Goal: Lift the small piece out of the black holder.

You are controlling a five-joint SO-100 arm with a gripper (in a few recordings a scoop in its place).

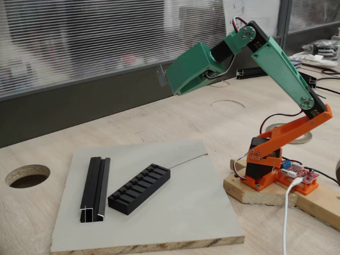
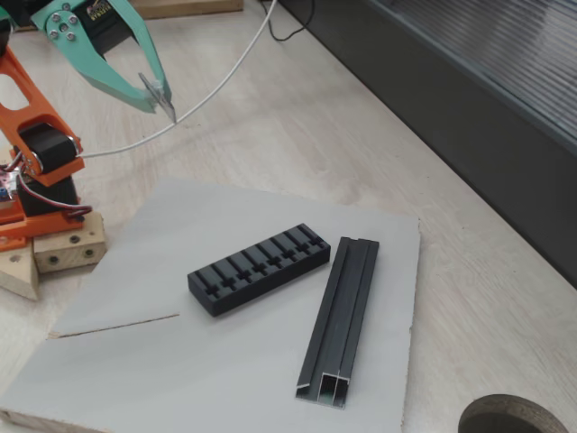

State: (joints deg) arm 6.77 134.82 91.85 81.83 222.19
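1. Bench [image 1: 175, 114]: pale wood with round cut-outs. A grey board [image 1: 180, 212] lies on it, and the arm's orange base is clamped to a wooden block just beside the board.
2. Arm: orange lower link, green upper links, raised high and folded over. The gripper [image 1: 162, 75] hangs in the air well above the board; in a fixed view it sits at the top left corner [image 2: 162, 97].
3. Black grooved rail [image 2: 341, 316], silvery cut ends, lies flat on the board, near the holder and not touching it.
4. Black holder [image 2: 260, 268]: slotted block lying flat near the board's middle, long axis diagonal across the board, slots crosswise. Every slot that shows looks empty.
5. Small piece [image 1: 160, 75]: a thin greyish plate at the tips of the jaws, up in the air, well apart from the holder. In the other fixed view it reads as a small flat tab [image 2: 159, 90] sticking out of the green fingertips.
6. Jaws: pressed together on the small piece, pinching it by one edge. Nothing else touches them.
7. Key relation: the holder lies below the jaws and out across the board from the arm's base.
8. Judgement: the lift looks complete; the risk left is the plate slipping from such a slight pinch.
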